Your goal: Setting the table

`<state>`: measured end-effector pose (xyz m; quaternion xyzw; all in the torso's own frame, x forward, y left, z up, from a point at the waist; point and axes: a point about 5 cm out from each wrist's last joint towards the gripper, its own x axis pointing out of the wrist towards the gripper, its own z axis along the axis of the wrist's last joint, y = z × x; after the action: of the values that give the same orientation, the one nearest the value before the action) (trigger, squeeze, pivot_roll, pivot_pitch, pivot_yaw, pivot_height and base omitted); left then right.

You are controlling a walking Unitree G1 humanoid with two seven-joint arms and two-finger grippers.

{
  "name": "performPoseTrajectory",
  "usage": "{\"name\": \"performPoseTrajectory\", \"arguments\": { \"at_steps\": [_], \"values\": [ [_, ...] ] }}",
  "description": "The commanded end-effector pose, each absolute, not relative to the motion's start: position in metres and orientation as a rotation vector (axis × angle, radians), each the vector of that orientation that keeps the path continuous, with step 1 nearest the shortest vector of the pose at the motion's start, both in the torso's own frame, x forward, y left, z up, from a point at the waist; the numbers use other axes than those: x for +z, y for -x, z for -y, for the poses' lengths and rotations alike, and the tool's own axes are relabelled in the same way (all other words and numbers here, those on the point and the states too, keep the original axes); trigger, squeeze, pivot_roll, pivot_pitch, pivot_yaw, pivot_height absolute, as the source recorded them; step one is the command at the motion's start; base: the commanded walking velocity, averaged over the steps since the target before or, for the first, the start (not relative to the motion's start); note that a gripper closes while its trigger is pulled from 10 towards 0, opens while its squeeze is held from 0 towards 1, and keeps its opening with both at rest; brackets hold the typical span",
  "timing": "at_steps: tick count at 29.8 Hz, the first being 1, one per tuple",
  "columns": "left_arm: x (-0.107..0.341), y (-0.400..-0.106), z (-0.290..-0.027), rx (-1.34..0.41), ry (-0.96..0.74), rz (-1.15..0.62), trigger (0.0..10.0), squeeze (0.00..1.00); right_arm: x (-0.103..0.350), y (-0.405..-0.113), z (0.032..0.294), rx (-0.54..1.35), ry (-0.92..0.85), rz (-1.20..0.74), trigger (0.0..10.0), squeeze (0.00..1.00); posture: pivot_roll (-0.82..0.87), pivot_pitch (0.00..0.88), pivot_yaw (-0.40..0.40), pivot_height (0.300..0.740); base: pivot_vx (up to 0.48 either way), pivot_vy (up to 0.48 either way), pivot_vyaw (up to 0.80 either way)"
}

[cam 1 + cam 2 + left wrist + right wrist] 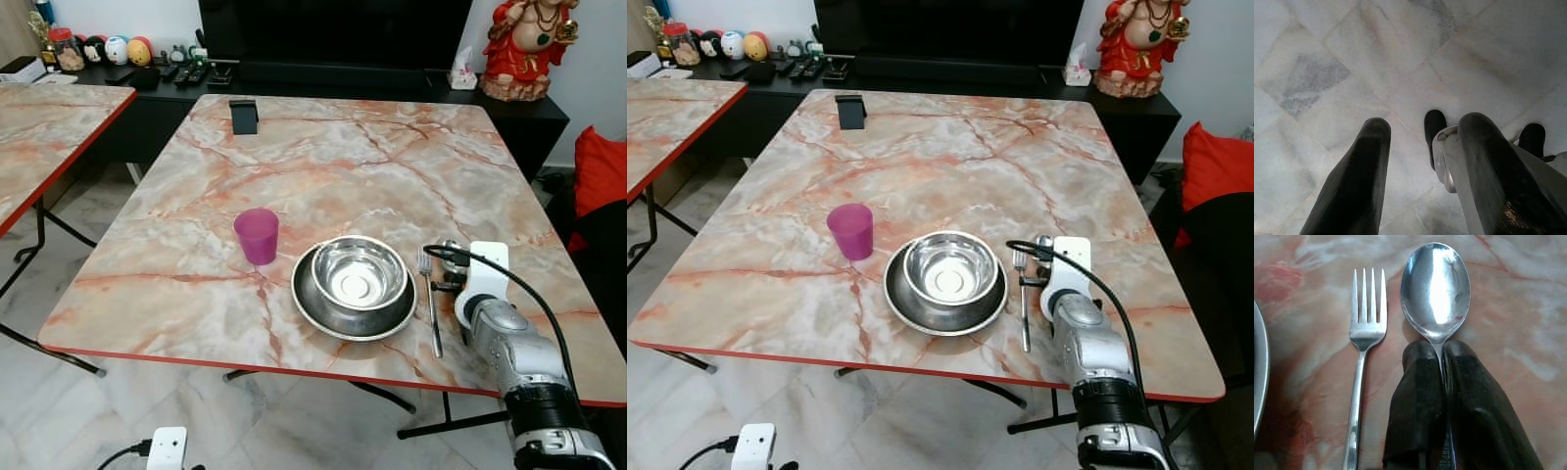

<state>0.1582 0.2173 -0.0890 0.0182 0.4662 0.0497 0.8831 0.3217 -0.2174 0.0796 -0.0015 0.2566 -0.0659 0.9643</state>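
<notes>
A steel bowl (358,272) sits inside a steel plate (315,305) near the front edge of the marble table (294,166). To their left stands a purple cup (257,235). A fork (1364,347) lies just right of the plate, tines pointing away from me. Right of the fork is a spoon (1435,286), parallel to it. My right gripper (1442,352) is shut on the spoon's handle, just behind its bowl. I cannot tell whether the spoon touches the marble. My left gripper (1422,132) hangs open over the floor.
A black phone stand (244,116) is at the table's far edge. A second marble table (39,127) stands to the left. Behind are a dark cabinet with a red statue (522,44), and a red cushion (600,171) at the right.
</notes>
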Motion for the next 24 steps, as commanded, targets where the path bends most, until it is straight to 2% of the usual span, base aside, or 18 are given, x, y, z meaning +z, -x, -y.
{"name": "performPoseTrajectory", "arguments": {
  "at_steps": [1, 24],
  "values": [
    [-0.0915, -0.1532, -0.2176, 0.104, -0.044, -1.002, 10.0, 0.0, 0.0803, -0.3186, 0.2191, -0.151, 0.009, -0.523, 10.0, 0.0, -0.06, 0.0, -0.023, 0.74, 0.0, 0.0, 0.0],
    [-0.0917, -0.1484, -0.2243, 0.113, -0.047, -1.006, 10.0, 0.0, 0.0756, -0.3158, 0.2117, -0.142, -0.027, -0.535, 10.0, 0.0, -0.05, 0.0, -0.025, 0.74, 0.0, 0.0, 0.0]
  ]
}}
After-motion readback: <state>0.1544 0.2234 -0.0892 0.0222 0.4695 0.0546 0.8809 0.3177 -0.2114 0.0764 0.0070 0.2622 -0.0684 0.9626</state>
